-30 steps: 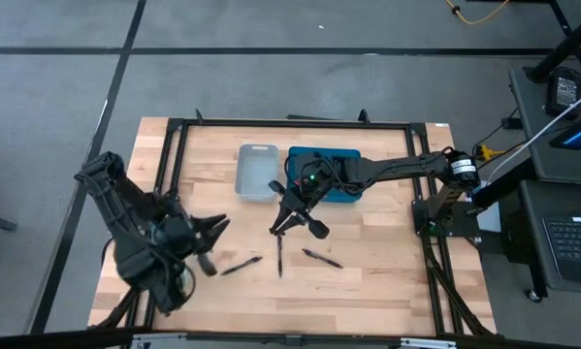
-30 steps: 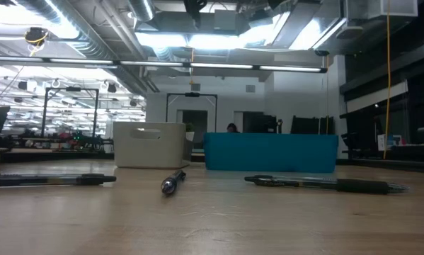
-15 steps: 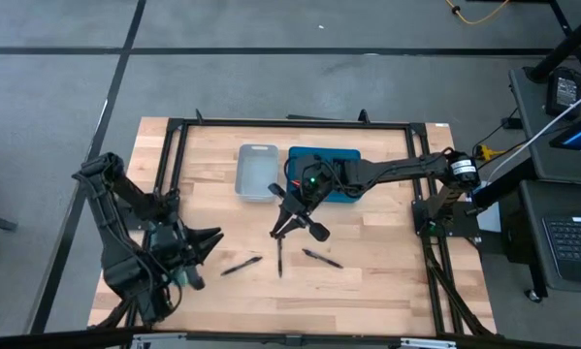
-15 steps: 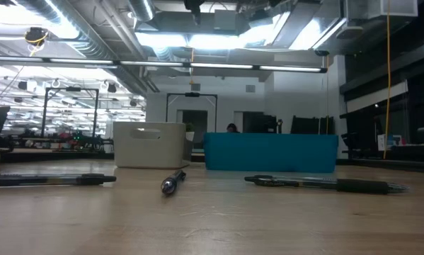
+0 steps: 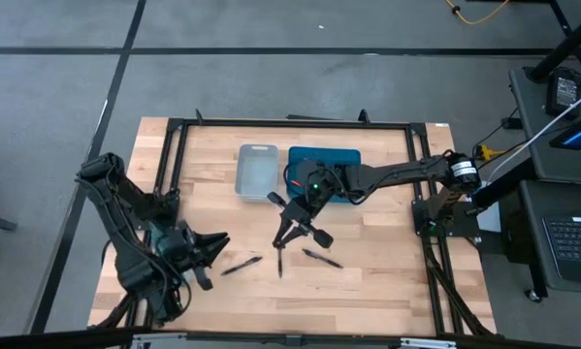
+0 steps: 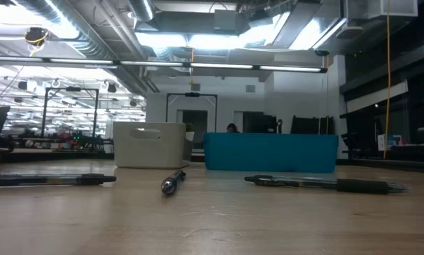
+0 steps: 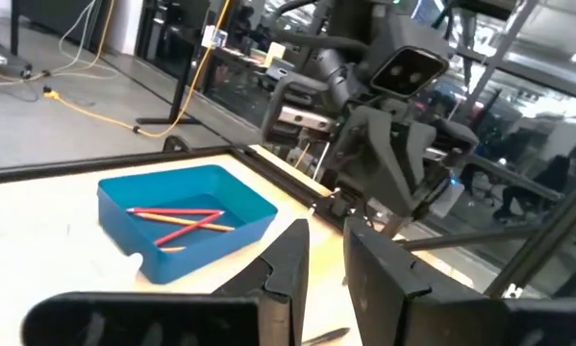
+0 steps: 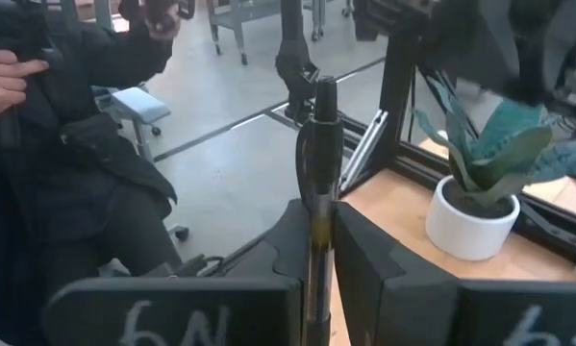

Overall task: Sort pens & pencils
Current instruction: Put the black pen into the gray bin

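right tool (image 5: 284, 231) gripping pen (image 8: 317, 183), lettering unreadable

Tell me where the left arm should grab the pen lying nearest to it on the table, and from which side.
Grip the pen at mid-barrel, coming straight down from above. It lies flat on the table, slanted, with clear wood on both long sides, so the fingers should probably close across its thin width. The left gripper sits well above it.

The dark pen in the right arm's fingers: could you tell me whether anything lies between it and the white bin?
Nothing visible does. The right gripper holds the dark pen above the bare wooden table, with the white rectangular plastic bin close by. The three loose pens lie on the side away from the bin.
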### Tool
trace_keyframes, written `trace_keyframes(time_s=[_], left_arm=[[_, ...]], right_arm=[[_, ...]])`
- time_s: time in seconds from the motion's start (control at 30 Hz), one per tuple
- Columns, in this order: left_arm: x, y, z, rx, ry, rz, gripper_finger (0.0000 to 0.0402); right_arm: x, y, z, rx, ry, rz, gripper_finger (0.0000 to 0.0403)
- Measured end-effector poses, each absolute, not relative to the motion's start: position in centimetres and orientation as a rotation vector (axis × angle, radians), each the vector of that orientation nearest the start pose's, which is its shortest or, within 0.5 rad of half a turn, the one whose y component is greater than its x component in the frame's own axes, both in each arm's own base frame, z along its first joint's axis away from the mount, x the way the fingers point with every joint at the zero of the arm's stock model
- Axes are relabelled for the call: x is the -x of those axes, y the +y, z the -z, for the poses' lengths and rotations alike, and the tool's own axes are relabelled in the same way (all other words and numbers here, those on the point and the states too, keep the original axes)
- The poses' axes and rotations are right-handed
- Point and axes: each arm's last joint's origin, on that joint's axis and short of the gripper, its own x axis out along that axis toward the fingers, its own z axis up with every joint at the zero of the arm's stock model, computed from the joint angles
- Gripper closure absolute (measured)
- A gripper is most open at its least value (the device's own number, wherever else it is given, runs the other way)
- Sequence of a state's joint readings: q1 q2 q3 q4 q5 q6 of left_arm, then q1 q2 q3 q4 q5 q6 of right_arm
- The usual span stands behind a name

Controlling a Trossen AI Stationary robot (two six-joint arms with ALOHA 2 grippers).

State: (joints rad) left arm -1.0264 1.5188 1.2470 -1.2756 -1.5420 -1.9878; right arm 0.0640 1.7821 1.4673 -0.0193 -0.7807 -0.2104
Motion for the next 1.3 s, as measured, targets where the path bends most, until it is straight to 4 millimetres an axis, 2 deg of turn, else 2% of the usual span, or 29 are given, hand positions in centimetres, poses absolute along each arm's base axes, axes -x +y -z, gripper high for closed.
trace_keyframes(time_s=[0.27,0.47,0.73,1.07,1.3], left_arm=[[-17.7,-20.8,-28.8,0.429,-0.112,-0.591,0.0339],[-20.2,-20.7,-29.1,0.403,-0.008,-0.633,0.0335],[-23.0,-20.5,-29.8,0.343,0.101,-0.606,0.0335],[-23.3,-20.2,-29.7,0.332,0.144,-0.593,0.0335],[-23.2,-20.0,-29.0,0.298,0.159,-0.599,0.0335]], right_arm=[[-40.7,5.5,-31.5,0.067,0.229,-0.884,0.0369],[-40.8,5.3,-31.5,0.067,0.222,-0.877,0.0369],[-41.0,4.3,-32.0,0.058,0.185,-0.855,0.0369],[-41.0,2.7,-32.7,-0.057,0.158,-0.939,0.0369],[-41.0,2.7,-32.9,-0.127,0.181,-0.95,0.0369]])
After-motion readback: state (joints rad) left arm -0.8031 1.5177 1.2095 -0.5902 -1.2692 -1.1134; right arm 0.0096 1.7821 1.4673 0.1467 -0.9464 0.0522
